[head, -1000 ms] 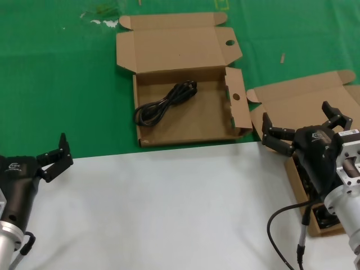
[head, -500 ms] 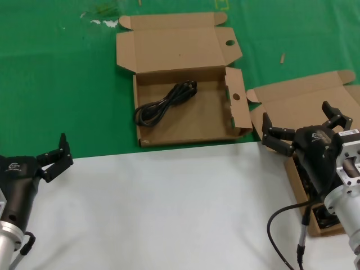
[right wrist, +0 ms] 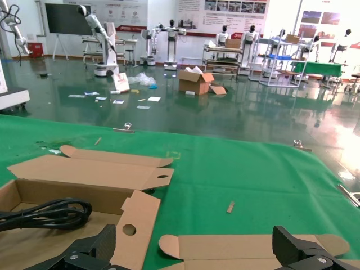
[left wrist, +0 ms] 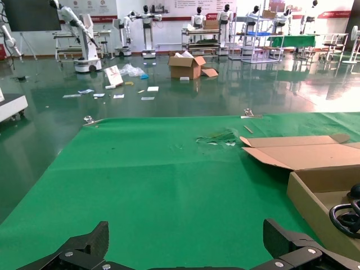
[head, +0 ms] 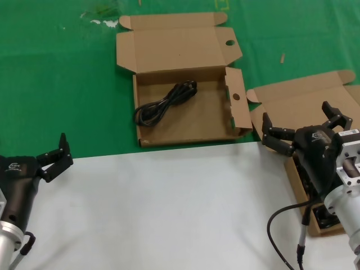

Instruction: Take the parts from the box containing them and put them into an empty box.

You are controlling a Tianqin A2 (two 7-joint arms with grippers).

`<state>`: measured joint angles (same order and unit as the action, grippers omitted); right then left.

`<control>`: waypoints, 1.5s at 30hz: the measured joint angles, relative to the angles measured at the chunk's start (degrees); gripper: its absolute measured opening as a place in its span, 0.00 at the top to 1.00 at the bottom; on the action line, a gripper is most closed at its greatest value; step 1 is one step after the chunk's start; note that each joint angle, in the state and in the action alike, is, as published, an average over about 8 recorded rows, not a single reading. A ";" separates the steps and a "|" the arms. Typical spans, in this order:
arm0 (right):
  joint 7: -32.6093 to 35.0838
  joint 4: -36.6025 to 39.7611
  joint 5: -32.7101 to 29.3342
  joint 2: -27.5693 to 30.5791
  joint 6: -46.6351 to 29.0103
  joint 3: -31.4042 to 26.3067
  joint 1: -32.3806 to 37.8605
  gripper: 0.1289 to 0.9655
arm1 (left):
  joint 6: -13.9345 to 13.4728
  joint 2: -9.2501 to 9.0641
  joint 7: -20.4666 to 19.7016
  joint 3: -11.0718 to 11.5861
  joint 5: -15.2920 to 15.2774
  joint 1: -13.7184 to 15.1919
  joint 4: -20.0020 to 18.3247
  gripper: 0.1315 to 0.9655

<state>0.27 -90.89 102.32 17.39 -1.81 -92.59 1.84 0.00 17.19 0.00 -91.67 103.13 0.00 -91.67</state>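
The box with the parts [head: 304,95] is found at about 4 o'clock in the head view, on the white table. Its plain lid is folded back. The right gripper [head: 298,126] is held just above this box, with its fingers spread wide and nothing between them. A few dark parts [head: 325,218] can be seen in the box under the arm, but most of them are hidden by it.

The wide empty box [head: 191,121] with round holes is seen at 12 o'clock. It is not really empty, as one black cord [head: 166,102] is already laid inside, toward its 9 o'clock side. The left gripper [head: 52,147] is parked at 8 o'clock at the edge of the white table [head: 169,208], spread open as well and holding nothing.

The step in hand looks like picking up the next cord. To do it well, the right gripper should be brought straight down inside the walls, so the cardboard is not bumped. The fingers should be closed around the thick middle of one bundle, not a loose end, so the loops are not pulled apart. The cord should be lifted clear of the wall before it is carried toward 11 o'clock and dropped in the bare part of the wide box.
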 joint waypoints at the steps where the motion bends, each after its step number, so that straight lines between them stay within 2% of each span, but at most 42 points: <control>1: 0.00 0.00 0.00 0.00 0.00 0.00 0.00 0.00 | 0.00 0.00 0.00 0.00 0.00 0.00 0.00 0.00; 45: 0.00 0.00 0.00 0.00 0.00 0.00 0.00 0.00 | 0.00 0.00 0.00 0.00 0.00 0.00 0.00 0.00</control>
<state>0.27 -90.89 102.32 17.39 -1.81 -92.59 1.84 0.00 17.19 0.00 -91.67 103.13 0.00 -91.67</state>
